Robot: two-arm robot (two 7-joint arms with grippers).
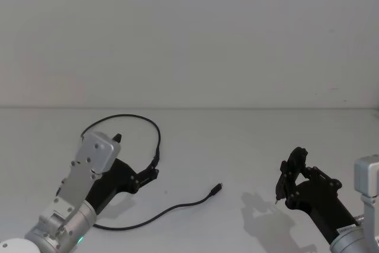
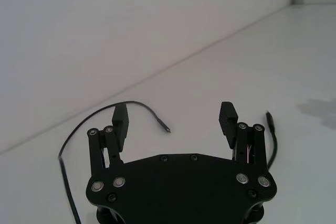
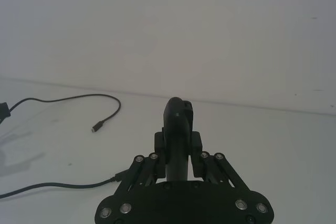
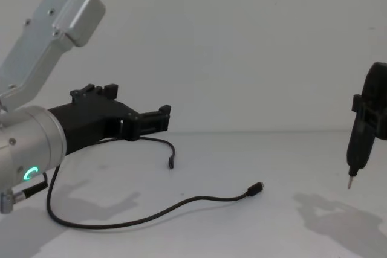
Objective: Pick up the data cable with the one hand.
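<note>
Hovering above data cable (image 4: 205,197) | left end effector (image 2: 174,113) wide open, empty | right end effector (image 1: 291,175) clamps tool (image 3: 177,116)

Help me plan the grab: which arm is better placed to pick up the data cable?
Left. The left end effector is open above the looped data cable; the right end effector is shut on a pointed tool, away from the cable.

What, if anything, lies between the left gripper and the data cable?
Nothing visible does. The left gripper is open, close above the data cable on the table. The right gripper, shut on a pointed tool, stands well off to the cable's right.
</note>
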